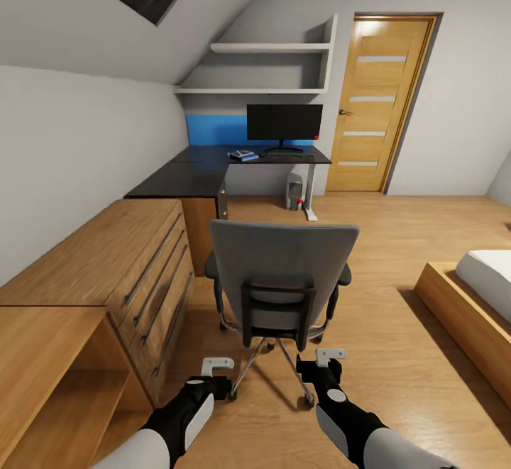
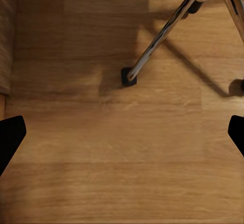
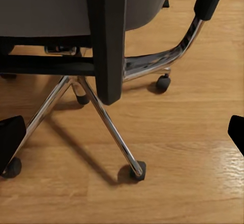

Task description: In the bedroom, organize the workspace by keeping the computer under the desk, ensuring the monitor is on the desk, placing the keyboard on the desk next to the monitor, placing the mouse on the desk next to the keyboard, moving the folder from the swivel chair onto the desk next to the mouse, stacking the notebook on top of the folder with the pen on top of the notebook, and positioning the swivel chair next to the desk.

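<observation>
Swivel chair (image 1: 282,270) backrest hides its seat; left gripper (image 1: 217,365) and right gripper (image 1: 330,355) gape wide.

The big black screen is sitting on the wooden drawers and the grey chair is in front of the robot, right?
Not quite. The screen is sitting on the black desk at the far wall, not on the wooden drawers; the head view shows it. The grey chair is in front of the robot, as you said.
</observation>
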You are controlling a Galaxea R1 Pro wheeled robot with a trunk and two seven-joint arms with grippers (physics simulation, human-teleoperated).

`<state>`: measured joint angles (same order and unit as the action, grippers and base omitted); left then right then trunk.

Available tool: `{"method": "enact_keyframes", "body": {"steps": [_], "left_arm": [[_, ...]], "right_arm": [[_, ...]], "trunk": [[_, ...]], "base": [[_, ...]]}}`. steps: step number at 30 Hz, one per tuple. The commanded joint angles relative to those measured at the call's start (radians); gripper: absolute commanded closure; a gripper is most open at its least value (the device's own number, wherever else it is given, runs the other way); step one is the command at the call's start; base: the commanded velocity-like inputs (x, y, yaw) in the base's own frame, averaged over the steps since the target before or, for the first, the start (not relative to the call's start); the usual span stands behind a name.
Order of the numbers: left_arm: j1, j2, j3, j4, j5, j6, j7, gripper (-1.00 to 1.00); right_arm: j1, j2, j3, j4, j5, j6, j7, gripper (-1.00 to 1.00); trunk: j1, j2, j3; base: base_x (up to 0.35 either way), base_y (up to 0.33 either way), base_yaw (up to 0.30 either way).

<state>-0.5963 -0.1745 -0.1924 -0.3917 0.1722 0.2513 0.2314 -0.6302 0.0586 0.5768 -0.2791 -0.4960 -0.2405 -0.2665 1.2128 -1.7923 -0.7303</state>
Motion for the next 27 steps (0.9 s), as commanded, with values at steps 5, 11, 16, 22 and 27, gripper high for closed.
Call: {"method": "enact_keyframes", "body": {"steps": [5,11,16,22,27], "left_arm": [[0.000,0.000,-0.005,0.002,0.010,-0.003,0.009,-1.00],[0.000,0.000,-0.004,0.002,0.010,-0.004,0.009,-1.00],[0.000,0.000,-0.004,0.006,0.011,-0.005,0.009,-1.00],[0.000,0.000,-0.005,0.020,0.012,-0.006,0.009,-1.00],[0.000,0.000,-0.005,0.022,0.012,-0.006,0.009,-1.00]], "right_arm": [[-0.001,0.000,0.008,-0.007,-0.010,-0.005,-0.005,-1.00],[0.000,0.001,0.009,-0.008,-0.010,-0.005,-0.006,-1.00],[-0.001,0.000,0.009,-0.006,-0.010,-0.005,-0.006,-1.00],[-0.001,0.001,0.009,-0.006,-0.010,-0.005,-0.006,-1.00],[-0.001,0.001,0.009,-0.006,-0.010,-0.005,-0.006,-1.00]], "trunk": [[0.019,-0.036,-0.017],[0.042,-0.078,-0.035],[0.061,-0.113,-0.051],[0.084,-0.155,-0.070],[0.104,-0.190,-0.086]], "base": [[0.000,0.000,0.000],[0.000,0.000,0.000],[0.000,0.000,0.000],[0.000,0.000,0.000],[0.000,0.000,0.000]]}}
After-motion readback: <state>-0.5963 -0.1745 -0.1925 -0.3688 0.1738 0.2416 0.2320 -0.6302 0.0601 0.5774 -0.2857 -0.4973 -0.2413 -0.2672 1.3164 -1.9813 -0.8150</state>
